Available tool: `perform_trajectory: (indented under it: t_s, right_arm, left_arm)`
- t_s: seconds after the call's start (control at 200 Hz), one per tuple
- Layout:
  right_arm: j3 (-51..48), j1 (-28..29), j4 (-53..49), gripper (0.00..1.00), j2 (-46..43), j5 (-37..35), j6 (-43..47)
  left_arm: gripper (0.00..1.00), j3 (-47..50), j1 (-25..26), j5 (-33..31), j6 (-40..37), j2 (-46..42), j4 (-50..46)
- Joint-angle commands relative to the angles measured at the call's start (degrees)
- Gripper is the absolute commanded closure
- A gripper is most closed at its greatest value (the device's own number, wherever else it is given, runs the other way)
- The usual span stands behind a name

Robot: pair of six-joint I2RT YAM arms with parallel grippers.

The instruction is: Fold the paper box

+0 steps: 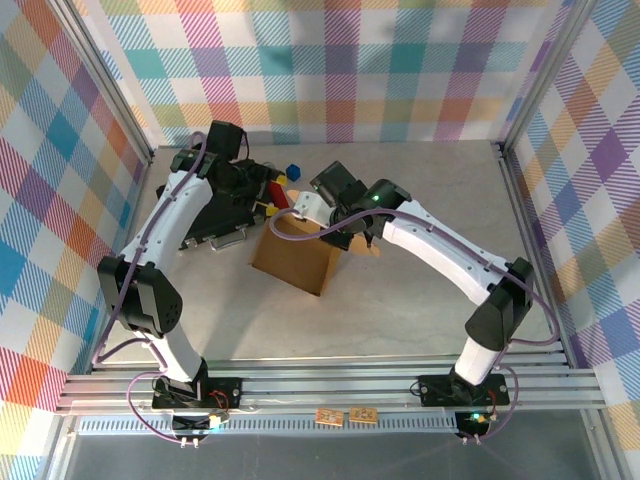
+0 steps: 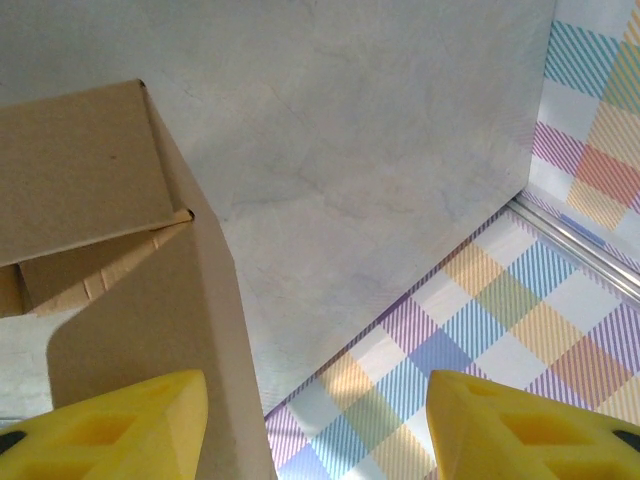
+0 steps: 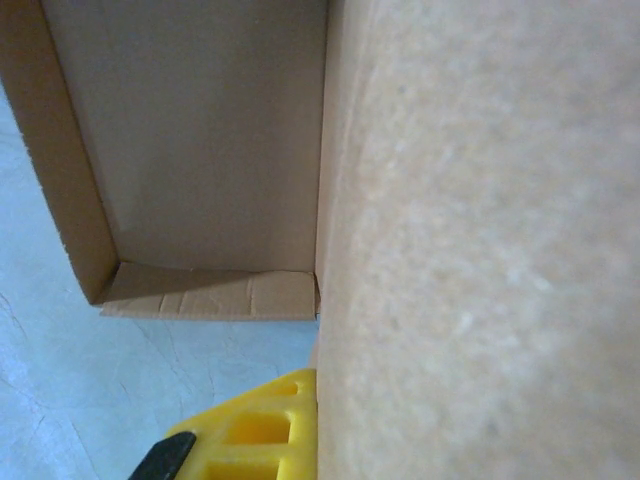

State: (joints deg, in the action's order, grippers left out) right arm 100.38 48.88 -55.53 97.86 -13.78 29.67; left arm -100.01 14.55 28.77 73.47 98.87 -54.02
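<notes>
The paper box [image 1: 296, 255] is a brown cardboard mailer, half raised, in the middle of the table. My right gripper [image 1: 345, 232] is at its right back flap. In the right wrist view one yellow finger [image 3: 255, 435] presses flat against that flap [image 3: 470, 250], which hides the other finger; the box's inner wall [image 3: 200, 130] lies beyond. My left gripper [image 1: 262, 197] hovers by the box's left back corner. Its yellow fingers [image 2: 120, 430] stand wide apart, and a box side panel [image 2: 200, 330] rises just inside the left finger.
A black flat case [image 1: 215, 215] lies behind the box at the left, under the left arm. A blue block [image 1: 292, 170] and a red block [image 1: 277, 190] sit by it. Plaid walls and metal rails [image 1: 520, 200] bound the table.
</notes>
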Motion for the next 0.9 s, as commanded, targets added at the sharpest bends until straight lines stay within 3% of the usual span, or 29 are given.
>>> perform_trajectory:
  t_s: [0.0, 0.485, 0.895]
  right_arm:
    - [-0.63, -0.28, -0.72, 1.00, -1.19, 1.31, 0.58]
    - [0.87, -0.54, -0.72, 1.00, 0.52, -0.61, 0.15]
    - [0.02, -0.54, -0.37, 1.00, 0.37, -1.51, 0.48]
  left_arm:
    - [0.41, -3.06, 0.66, 1.64, -1.14, -1.33, -2.91]
    - [0.41, 2.36, 4.68, 2.25, 1.16, -4.07, -1.88]
    - [0.39, 4.29, 4.08, 2.06, 7.66, -6.61, 0.15]
